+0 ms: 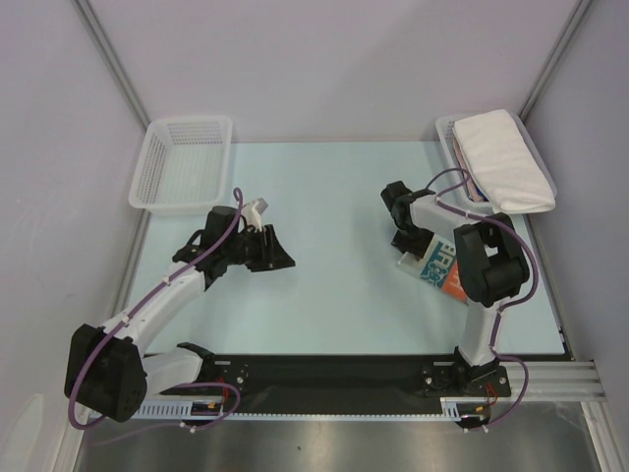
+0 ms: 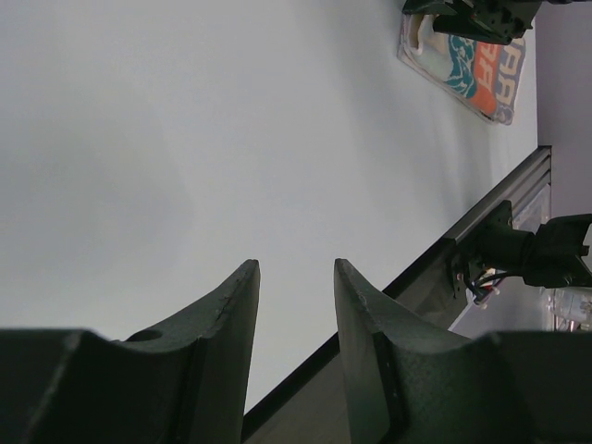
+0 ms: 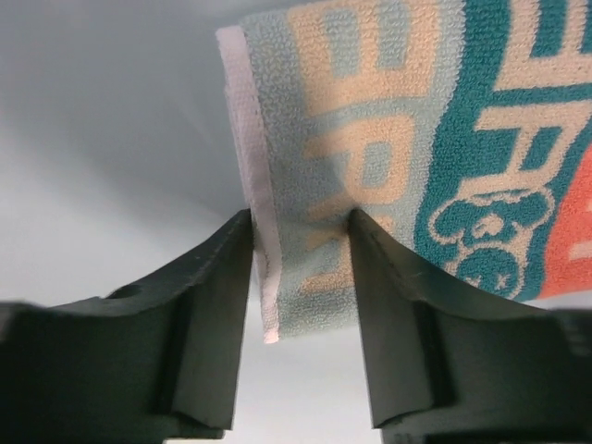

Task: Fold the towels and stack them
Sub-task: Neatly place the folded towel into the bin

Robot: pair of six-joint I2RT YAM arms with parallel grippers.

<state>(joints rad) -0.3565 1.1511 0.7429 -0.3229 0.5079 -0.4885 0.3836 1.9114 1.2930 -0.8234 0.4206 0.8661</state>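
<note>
Right wrist view: right gripper (image 3: 299,222) half open, straddling the folded cream terry towel with teal lettering (image 3: 388,120) (looks soft, floppy, light). I'd pinch its doubled edge; left gripper (image 2: 296,268) open, empty.

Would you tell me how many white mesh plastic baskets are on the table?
2. One white mesh plastic basket is far left; the other basket far right, under a folded white towel.

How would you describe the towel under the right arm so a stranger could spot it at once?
Start at the pale table and go to its right side, by the white basket. Closer to the robot, under the right arm, lies a printed towel. Unlike the plain white towel on the basket, it carries teal, cream and orange lettering.
</note>
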